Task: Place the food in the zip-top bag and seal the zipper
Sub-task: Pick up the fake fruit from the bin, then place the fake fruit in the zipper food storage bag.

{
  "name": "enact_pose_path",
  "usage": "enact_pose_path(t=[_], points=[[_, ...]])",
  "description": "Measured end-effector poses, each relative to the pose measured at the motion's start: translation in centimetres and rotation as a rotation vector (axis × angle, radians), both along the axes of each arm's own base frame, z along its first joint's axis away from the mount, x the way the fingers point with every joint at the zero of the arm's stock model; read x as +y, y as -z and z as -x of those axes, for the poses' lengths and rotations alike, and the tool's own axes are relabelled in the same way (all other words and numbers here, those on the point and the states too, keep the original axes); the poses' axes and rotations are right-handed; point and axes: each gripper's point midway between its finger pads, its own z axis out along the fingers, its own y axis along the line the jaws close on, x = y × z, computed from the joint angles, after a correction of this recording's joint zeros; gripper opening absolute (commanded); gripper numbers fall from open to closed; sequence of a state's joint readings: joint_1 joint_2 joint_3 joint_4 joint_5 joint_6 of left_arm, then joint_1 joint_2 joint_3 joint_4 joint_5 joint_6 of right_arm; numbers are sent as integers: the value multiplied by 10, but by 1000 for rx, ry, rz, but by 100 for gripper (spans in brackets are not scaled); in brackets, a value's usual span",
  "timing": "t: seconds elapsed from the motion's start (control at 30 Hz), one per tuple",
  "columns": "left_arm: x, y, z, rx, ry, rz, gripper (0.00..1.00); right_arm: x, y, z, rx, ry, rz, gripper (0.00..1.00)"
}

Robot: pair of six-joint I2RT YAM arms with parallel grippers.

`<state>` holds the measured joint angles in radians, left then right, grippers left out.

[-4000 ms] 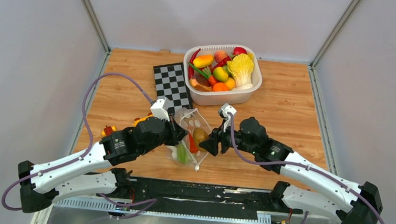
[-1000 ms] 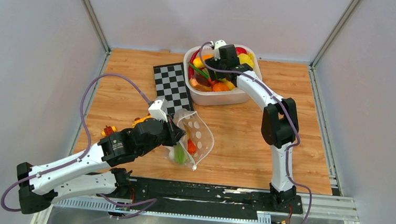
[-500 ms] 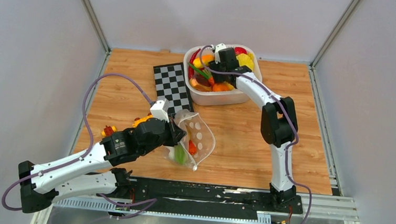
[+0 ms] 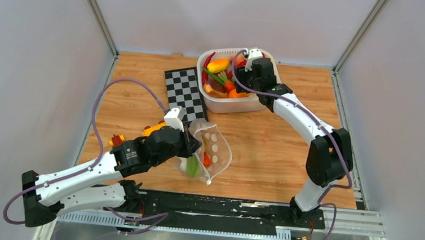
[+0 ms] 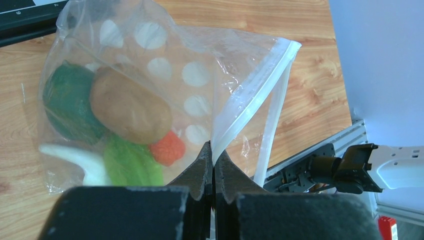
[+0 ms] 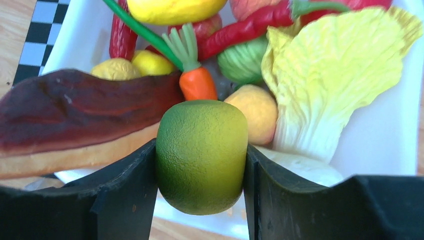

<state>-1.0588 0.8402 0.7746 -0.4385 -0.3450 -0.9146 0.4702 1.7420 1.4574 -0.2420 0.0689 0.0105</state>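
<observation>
The left gripper (image 5: pixel 213 150) is pinching one lip of the zip-top bag (image 5: pixel 165 70), its jaws pressed together on the plastic just below the zipper (image 5: pixel 255 95), and is holding the mouth gaping open above the near part of the table (image 4: pixel 287 153). Inside, a few pieces are already lying at the bottom: a brown potato (image 5: pixel 127 107), a dark green piece (image 5: pixel 67 100), a light green one (image 5: pixel 132 162) and something orange-red (image 5: pixel 167 148).

Across the table, the right gripper (image 6: pixel 200 152) is clamping a round green fruit (image 6: pixel 202 125) between its fingers over the white tub (image 4: pixel 239 105). Whether the fruit is hanging quite free of the pile I cannot say from here.

So the filling looks to be partly done. The tub is holding plenty more, cabbage (image 6: pixel 340 75) and carrot (image 6: pixel 197 82) among it, and the zipper is standing wide open, so sealing is yet to come.
</observation>
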Motion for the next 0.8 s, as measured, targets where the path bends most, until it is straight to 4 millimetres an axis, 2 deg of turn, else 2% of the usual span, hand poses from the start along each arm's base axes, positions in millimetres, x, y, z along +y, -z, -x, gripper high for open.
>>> enact_pose_path(t=[0.17, 0.2, 0.3, 0.57, 0.7, 0.8], points=[[-1, -1, 0, 0, 3, 3, 0, 5, 15, 26, 81, -17, -85, 36], [-1, -1, 0, -1, 3, 5, 0, 6, 13, 31, 81, -18, -112, 36], [-1, -2, 0, -3, 3, 9, 0, 8, -6, 51, 78, -39, -201, 36], [-2, -3, 0, -5, 3, 13, 0, 6, -76, 122, -43, -157, -387, 37], [-3, -4, -1, -7, 3, 17, 0, 10, -87, 164, -59, -266, -504, 37], [-3, -5, -1, -10, 3, 22, 0, 20, -75, 199, -27, -363, -595, 38]])
